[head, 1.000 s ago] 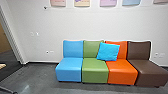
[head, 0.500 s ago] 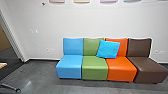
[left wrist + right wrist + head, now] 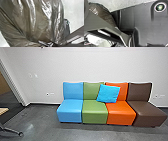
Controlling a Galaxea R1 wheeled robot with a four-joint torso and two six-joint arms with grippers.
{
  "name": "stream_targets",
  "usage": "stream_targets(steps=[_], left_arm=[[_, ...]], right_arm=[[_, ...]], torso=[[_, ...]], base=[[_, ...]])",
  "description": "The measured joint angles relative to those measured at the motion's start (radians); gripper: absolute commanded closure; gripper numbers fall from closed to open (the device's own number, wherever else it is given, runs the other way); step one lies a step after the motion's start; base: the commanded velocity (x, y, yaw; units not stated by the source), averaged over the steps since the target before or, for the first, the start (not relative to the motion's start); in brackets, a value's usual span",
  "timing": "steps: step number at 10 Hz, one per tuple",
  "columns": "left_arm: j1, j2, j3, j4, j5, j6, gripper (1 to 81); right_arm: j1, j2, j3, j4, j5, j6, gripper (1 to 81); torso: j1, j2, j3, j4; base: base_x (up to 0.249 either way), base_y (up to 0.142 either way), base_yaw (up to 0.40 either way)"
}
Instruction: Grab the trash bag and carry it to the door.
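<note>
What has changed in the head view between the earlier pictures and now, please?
The camera has moved: the row of seats appears higher, and more of the wheeled leg shows at left. The blue cushion still leans against the green and orange backs.

no readable text, labels, numbers, signs

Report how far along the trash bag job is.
Pickup looks done: the trash bag is bunched up close to the left wrist camera. The carry seems in hand, with floor visible past the bag. Left, it appears: reaching the door. The head view faces a row of seats, with what may be a door frame off to the left.
</note>
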Motion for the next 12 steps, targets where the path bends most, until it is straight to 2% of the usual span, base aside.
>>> stream_targets(steps=[2,5,7,8,12], left_arm=[[0.014,0.05,-0.065,0.012,-0.013,0.0,81.1],[0.028,0.139,-0.215,0.017,-0.015,0.0,81.1],[0.045,0.206,-0.304,0.017,-0.015,0.0,81.1],[0.048,0.23,-0.333,0.017,-0.016,0.0,81.1],[0.054,0.28,-0.399,0.019,-0.019,0.0,81.1]], right_arm=[[-0.017,0.039,-0.079,-0.017,0.004,-0.003,1.0],[-0.037,0.11,-0.167,-0.034,0.01,-0.006,1.0],[-0.046,0.161,-0.264,-0.046,0.004,-0.008,1.0],[-0.046,0.183,-0.287,-0.049,0.007,-0.009,1.0],[-0.051,0.212,-0.325,-0.057,0.004,-0.009,1.0]], torso=[[-0.042,0.065,0.035,0.0],[-0.108,0.166,0.125,0.0],[-0.158,0.241,0.192,0.0],[-0.18,0.274,0.211,0.0],[-0.265,0.406,0.226,0.0]], base=[[0.0,0.0,0.0],[0.0,0.0,0.0],[0.0,0.0,0.0],[0.0,0.0,0.0],[0.0,0.0,0.0]])
